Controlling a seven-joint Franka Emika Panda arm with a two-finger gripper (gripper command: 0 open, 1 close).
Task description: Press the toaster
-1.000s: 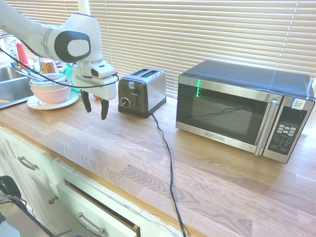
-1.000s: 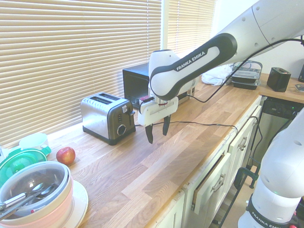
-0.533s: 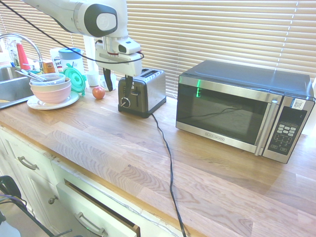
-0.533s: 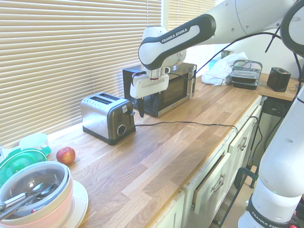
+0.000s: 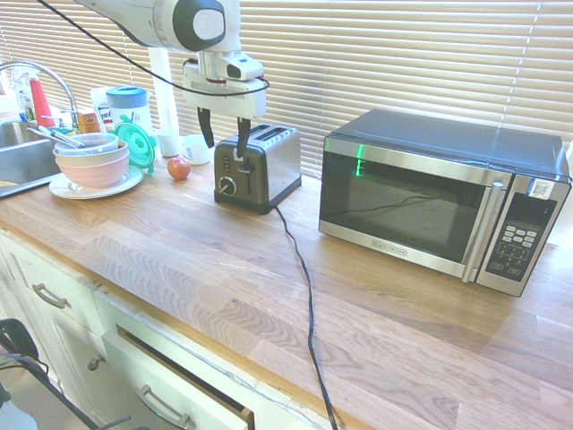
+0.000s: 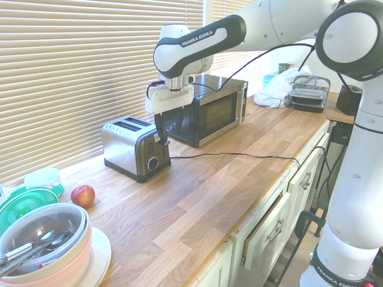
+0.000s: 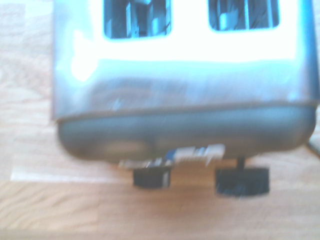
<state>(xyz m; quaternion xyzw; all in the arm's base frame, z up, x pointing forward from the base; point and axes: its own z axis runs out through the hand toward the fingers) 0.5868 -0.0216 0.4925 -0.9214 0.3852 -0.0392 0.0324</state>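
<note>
Second ext view: arm (image 6: 203, 39) reads "FRANKA EMIKA"; end effector (image 6: 160, 133) apart above toaster (image 6: 133, 146) lever end.

The counter (image 5: 179, 260) in front of the toaster (image 5: 260, 166) is bare except for the black cord (image 5: 304, 296) trailing toward its edge. The microwave (image 5: 439, 202) stands on one side with a gap between. On the other side, an apple (image 5: 179, 167) and stacked bowls (image 5: 91, 163) leave access open.
</note>
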